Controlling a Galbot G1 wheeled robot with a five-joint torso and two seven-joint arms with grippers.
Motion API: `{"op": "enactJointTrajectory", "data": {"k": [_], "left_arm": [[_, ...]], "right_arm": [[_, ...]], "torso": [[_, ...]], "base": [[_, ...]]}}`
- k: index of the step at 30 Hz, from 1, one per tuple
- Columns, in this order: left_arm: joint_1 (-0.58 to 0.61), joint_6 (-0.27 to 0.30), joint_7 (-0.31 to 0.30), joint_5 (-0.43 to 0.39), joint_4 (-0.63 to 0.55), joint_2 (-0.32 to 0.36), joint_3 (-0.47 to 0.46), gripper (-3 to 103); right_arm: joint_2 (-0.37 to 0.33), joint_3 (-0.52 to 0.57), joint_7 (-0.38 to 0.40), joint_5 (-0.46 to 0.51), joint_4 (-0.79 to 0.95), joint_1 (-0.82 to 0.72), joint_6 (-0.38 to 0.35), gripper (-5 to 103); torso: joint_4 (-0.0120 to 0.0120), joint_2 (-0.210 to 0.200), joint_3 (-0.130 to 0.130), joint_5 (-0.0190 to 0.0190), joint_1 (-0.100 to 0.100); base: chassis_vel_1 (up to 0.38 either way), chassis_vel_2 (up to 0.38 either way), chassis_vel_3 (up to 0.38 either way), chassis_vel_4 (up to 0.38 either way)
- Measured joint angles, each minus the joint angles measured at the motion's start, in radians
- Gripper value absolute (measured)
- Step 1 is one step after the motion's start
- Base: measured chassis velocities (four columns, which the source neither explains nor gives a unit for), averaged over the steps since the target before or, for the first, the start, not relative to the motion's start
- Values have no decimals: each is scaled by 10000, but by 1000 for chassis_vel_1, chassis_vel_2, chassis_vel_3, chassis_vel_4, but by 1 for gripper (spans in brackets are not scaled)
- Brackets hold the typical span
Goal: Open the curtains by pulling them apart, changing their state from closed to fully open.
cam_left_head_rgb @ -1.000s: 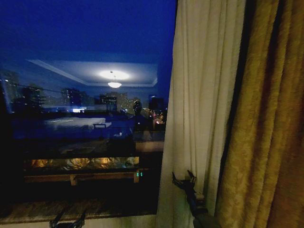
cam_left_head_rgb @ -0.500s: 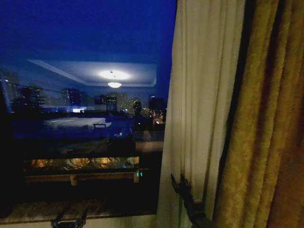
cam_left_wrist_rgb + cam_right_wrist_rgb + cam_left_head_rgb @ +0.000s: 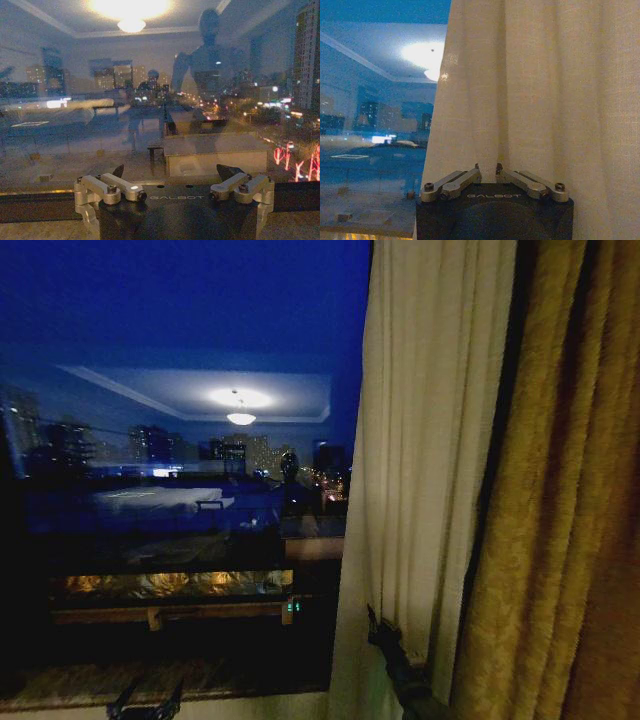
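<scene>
Right claw (image 3: 376, 623) lowered slightly, pinching curtain (image 3: 430, 440) | left claw (image 3: 170, 174) wide, tips in view

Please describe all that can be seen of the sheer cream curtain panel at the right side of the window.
The sheer curtain panel is cream-white woven fabric hanging in vertical pleats. It is gathered at the right side of the window, leaving the dark glass uncovered. Its left edge falls nearly straight toward the sill. Behind it on the right hangs a thick golden-brown drape. Low down, the right gripper is shut on a fold of the fabric, which puckers into creases there.
</scene>
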Motion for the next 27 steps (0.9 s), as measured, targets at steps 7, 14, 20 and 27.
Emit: {"op": "enactJointTrajectory", "data": {"k": [7,14,20,27], "left_arm": [[-2,-13,0,-8,35,1,0,100],[10,-20,1,-9,36,8,3,100],[11,-24,4,0,37,6,43,100],[14,-25,6,10,36,5,41,100]], "right_arm": [[0,-41,-7,197,150,56,-5,0],[0,-32,-5,272,215,58,-24,0],[0,17,-12,331,278,-27,-32,0],[0,23,-16,371,284,-25,-33,0]], "torso": [[1,0,0,0,0],[1,0,0,0,0],[0,0,0,0,0],[0,0,0,0,0]], "base": [[0,0,0,0],[0,0,0,0],[0,0,0,0],[0,0,0,0]]}}
